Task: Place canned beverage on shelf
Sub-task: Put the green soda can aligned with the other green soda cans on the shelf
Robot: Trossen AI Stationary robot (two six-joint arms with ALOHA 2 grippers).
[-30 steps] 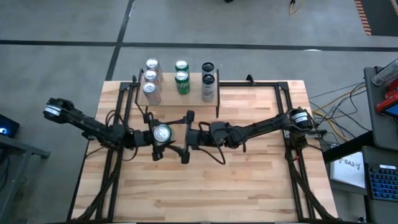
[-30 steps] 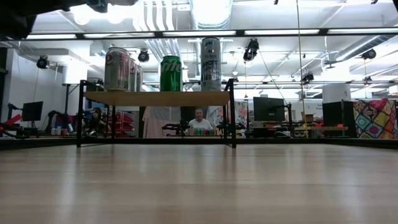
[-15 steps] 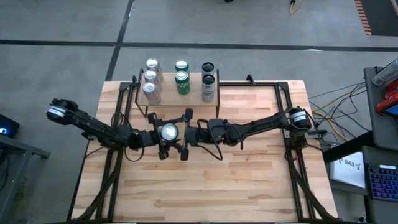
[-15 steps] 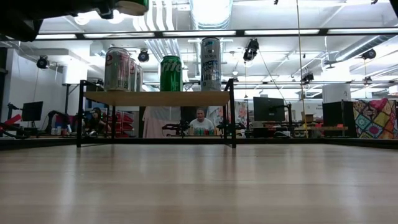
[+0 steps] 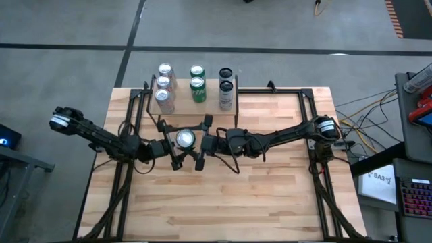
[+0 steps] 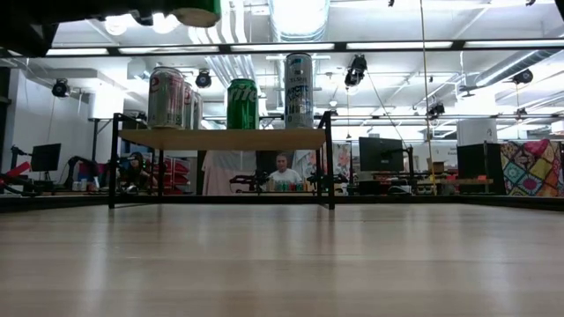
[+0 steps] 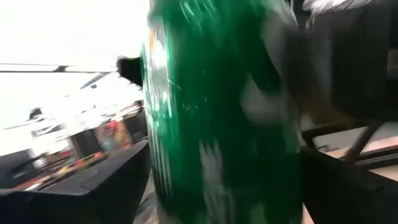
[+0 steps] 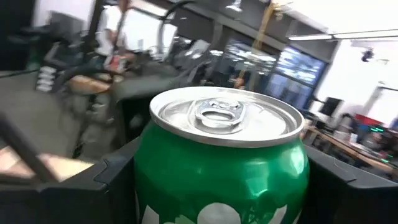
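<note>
Surface, high view: a light wooden table [image 5: 270,202] stood on a grey floor, with the shelf [image 5: 211,94] at its far edge.
Shelf load: three silver cans [image 5: 164,84], two green cans [image 5: 197,82] and two dark-topped cans [image 5: 225,84] stood in rows on the plank.
Task's can: a green can [image 5: 184,140] with a silver top was above mid-table, well short of the shelf.
Grippers: the left gripper [image 5: 177,145] and right gripper [image 5: 204,143] met nose to nose around that can.
Low view: the shelf [image 6: 220,139] stood against a lit workshop, and the can's base [image 6: 196,11] showed high above the tabletop.
Left wrist view: the green can [image 7: 217,124] filled the frame between dark fingers; whether they pressed on it I cannot tell.
Right wrist view: the can [image 8: 221,168] sat upright between this arm's fingers, pull-tab uppermost; clamped or merely flanking, I cannot tell.
Risk: with two grippers around one raised can, it could drop or tip if one let go before the other had a firm hold.
Risk at shelf: the plank was crowded, so a low or wide approach could knock over standing cans.
Writing: white lettering showed on the green cans, but only "ite" was legible.
</note>
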